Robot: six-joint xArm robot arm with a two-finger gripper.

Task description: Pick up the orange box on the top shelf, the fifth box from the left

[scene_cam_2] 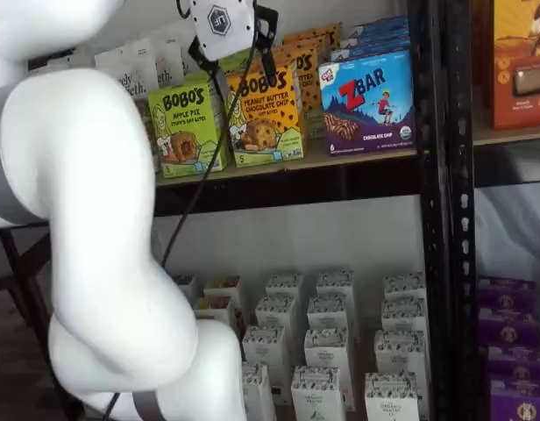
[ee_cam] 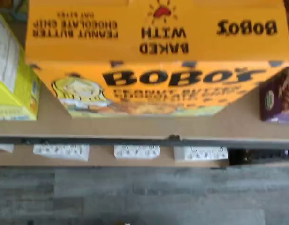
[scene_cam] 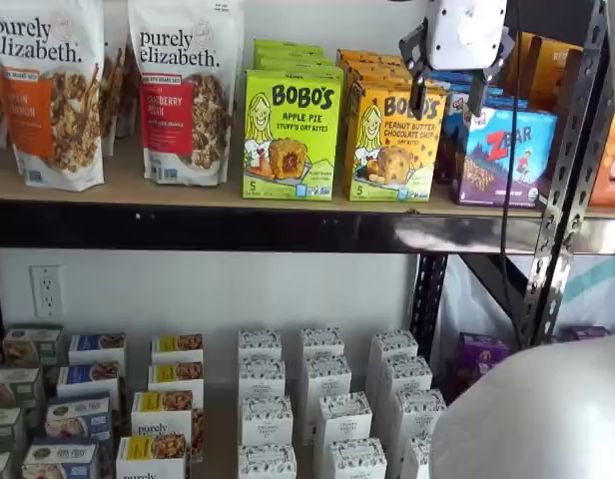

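Observation:
The orange box [scene_cam: 390,148] stands upright on the top shelf [scene_cam: 188,226], with more of its kind behind it. It also shows in a shelf view [scene_cam_2: 266,112], on the board of the top shelf [scene_cam_2: 358,172]. The wrist view looks down on the orange box [ee_cam: 154,51], which fills most of the picture's upper half. My gripper [scene_cam: 447,98] hangs in front of the box's upper part, open, with a clear gap between its black fingers and nothing in them. In a shelf view the gripper [scene_cam_2: 242,68] straddles the box's top edge.
A lime-green Apple Pie box [scene_cam: 292,135] stands left of the orange one and a blue ZBar box [scene_cam: 502,155] right of it. Granola bags [scene_cam: 185,90] stand further left. A black upright [scene_cam: 565,170] rises at the right. White cartons [scene_cam: 322,409] fill the lower shelf.

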